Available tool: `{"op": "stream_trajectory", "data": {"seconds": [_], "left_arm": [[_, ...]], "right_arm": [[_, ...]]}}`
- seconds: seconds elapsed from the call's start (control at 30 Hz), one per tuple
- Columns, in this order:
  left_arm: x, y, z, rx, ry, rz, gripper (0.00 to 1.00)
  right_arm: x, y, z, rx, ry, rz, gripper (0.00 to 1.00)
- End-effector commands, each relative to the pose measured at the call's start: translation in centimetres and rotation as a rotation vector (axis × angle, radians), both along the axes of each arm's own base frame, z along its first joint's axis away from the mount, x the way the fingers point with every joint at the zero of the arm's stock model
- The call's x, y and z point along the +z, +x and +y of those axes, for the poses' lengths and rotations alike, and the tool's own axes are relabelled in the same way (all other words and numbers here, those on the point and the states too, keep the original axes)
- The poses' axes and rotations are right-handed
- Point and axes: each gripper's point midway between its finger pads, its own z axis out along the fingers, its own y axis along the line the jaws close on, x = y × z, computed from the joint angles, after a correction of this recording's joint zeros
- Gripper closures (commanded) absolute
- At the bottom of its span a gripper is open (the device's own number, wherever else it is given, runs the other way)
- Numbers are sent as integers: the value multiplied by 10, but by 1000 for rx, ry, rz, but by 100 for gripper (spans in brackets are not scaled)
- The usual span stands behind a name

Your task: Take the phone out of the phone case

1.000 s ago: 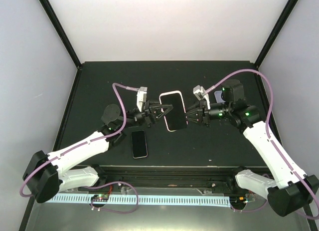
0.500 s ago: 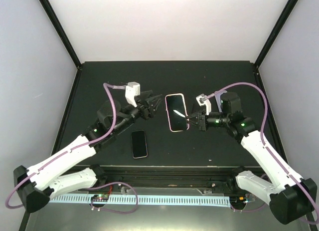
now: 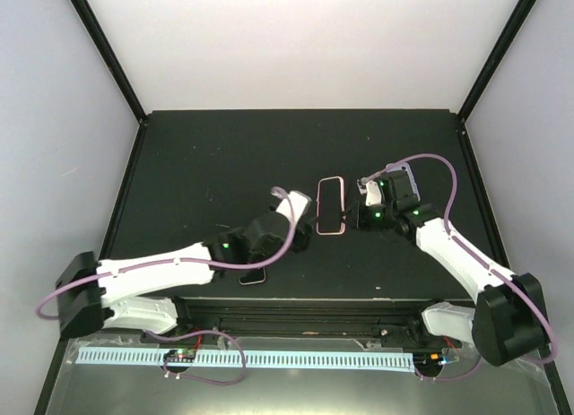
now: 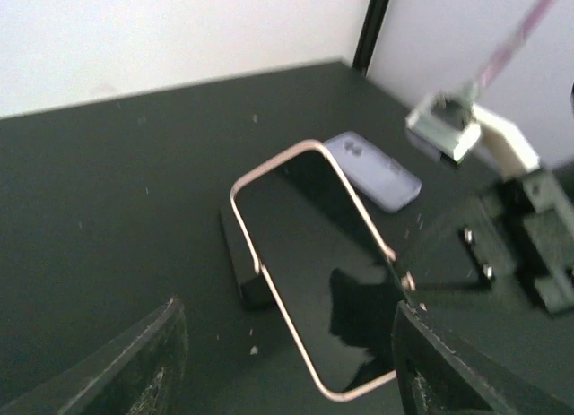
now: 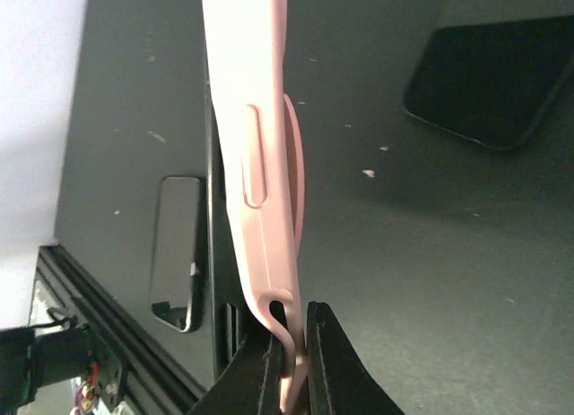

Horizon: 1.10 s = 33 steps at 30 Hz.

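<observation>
Fingers of the right gripper pinch the pink phone case

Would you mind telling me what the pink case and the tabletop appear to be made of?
The pink case looks like matte silicone or soft plastic: even dull pink, a moulded button bump, no glare. The tabletop looks like a matte black mat or painted board, hard to tell which: pale specks, hardly any shine.

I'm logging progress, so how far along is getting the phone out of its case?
Done: the right pincer has the pink case clamped by one long side. In hand: the open left pincer faces it. Left: the phone, glossy black, seems to sit inside the rim, so pulling it out remains.
</observation>
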Motion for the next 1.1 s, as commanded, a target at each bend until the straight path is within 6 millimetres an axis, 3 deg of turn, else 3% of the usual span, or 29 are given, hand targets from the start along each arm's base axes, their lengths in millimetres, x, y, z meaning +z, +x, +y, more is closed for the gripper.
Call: {"op": "stream_trajectory", "data": {"seconds": [0.0, 0.2, 0.43, 0.8, 1.07], "left_arm": [[-22, 1, -29, -22, 86, -59, 33], [-49, 7, -71, -113, 184, -70, 34], [-61, 16, -102, -141, 200, -82, 36], [-79, 32, -119, -136, 350, -129, 38], [-87, 43, -102, -60, 501, -182, 41]], "right_arm": [[2, 23, -8, -70, -25, -6, 99], [-4, 36, -28, -125, -142, 12, 99], [-13, 34, -23, -131, -85, 77, 99], [-12, 33, -20, -120, -30, 115, 99], [-2, 28, -17, -104, 25, 111, 99]]}}
